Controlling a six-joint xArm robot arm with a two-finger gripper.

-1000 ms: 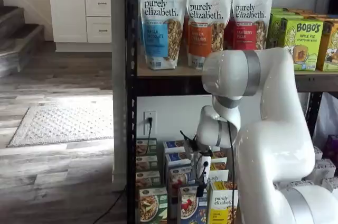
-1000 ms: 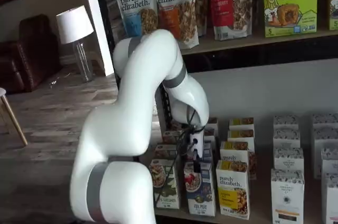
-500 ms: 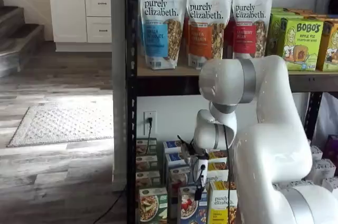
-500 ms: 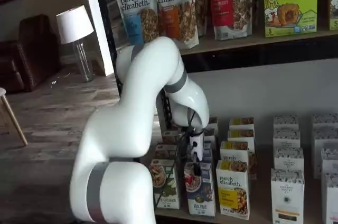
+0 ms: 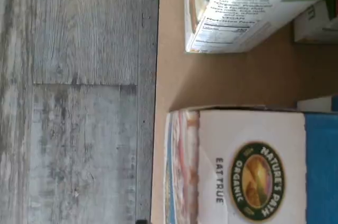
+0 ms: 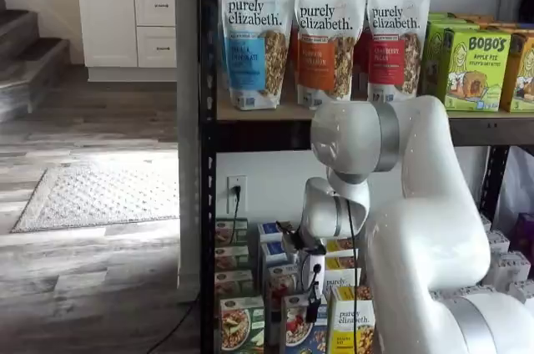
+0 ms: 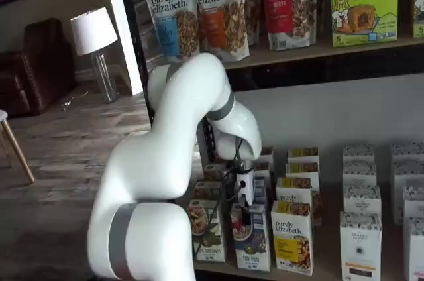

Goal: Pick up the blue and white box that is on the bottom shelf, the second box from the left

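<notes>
The blue and white box (image 6: 299, 331) (image 7: 254, 244) stands at the front of its row on the bottom shelf (image 7: 326, 249), between a green-and-white and a yellow-and-white carton. My gripper (image 6: 310, 307) (image 7: 246, 217) hangs just over its top front edge. Only a black finger shows side-on in both shelf views, the jaws stand wide and nothing is held. In the wrist view the box's white top with a round logo and blue side (image 5: 253, 171) fills the near part, close to the shelf board's front edge (image 5: 169, 71).
A green-and-white carton (image 6: 242, 325) (image 7: 207, 231) (image 5: 237, 7) and a yellow-and-white one (image 6: 350, 327) (image 7: 293, 238) flank the box. More cartons stand in rows behind. White cartons (image 7: 361, 241) stand further right. Granola bags (image 6: 325, 37) fill the tier above. A black post (image 6: 207, 162) frames the rack.
The arm has sunk a little and the gripper has moved down and slightly left, closer over the front blue box. The jaws have stayed as wide as before.
</notes>
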